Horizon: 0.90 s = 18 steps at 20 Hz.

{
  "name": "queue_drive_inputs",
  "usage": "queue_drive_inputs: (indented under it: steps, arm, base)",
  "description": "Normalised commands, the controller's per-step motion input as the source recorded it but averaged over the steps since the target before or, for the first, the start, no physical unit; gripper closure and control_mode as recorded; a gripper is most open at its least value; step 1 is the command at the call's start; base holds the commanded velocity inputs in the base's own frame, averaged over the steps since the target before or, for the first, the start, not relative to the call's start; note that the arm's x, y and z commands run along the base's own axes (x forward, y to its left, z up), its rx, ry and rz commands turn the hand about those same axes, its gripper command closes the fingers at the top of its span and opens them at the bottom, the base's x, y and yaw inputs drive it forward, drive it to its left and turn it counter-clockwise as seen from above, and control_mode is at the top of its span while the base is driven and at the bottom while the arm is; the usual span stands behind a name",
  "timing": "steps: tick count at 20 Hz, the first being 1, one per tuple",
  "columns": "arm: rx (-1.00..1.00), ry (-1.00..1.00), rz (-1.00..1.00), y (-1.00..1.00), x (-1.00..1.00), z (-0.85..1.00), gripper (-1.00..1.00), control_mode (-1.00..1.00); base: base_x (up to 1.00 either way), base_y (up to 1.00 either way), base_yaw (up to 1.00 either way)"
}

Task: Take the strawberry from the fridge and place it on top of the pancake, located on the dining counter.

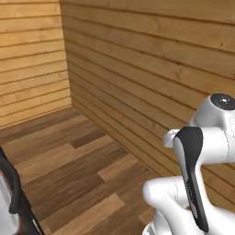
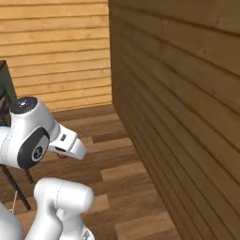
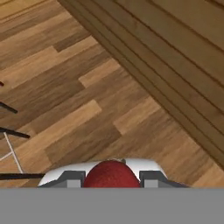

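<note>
Clearly clamped in the tool (image 3: 112, 181), the strawberry (image 3: 112, 174) is a speckled, dark-red, rounded dome.

text: none legible | labels: none — brands: none | numbers, signs: none readable anywhere

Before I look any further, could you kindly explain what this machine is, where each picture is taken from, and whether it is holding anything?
It is a white robot arm on a driving base. Two pictures come from cameras on the base, behind the arm to its left and right; they look over it at a wooden plank floor and a wooden wall. The third comes from a camera on the hand, looking along the end effector. There, the end effector is shut on a small dark-red strawberry, above the floor near the wall. Thin dark legs of some furniture show at the left edge.
</note>
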Motion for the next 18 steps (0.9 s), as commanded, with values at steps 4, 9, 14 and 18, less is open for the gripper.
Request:
queue_drive_inputs:
  steps: [4,9,14,18]
  arm:
    - [0.00,0.00,0.00,0.00,0.00,0.00,1.00,1.00]
    - [0.00,0.00,0.00,0.00,0.00,0.00,1.00,1.00]
    - [0.00,0.00,0.00,0.00,0.00,0.00,1.00,1.00]
    - [0.00,0.00,0.00,0.00,0.00,0.00,1.00,1.00]
  base:
    - [0.88,-0.06,0.73]
    - [1.00,-0.02,0.53]
    - [1.00,-0.06,0.27]
    - [1.00,-0.10,0.34]
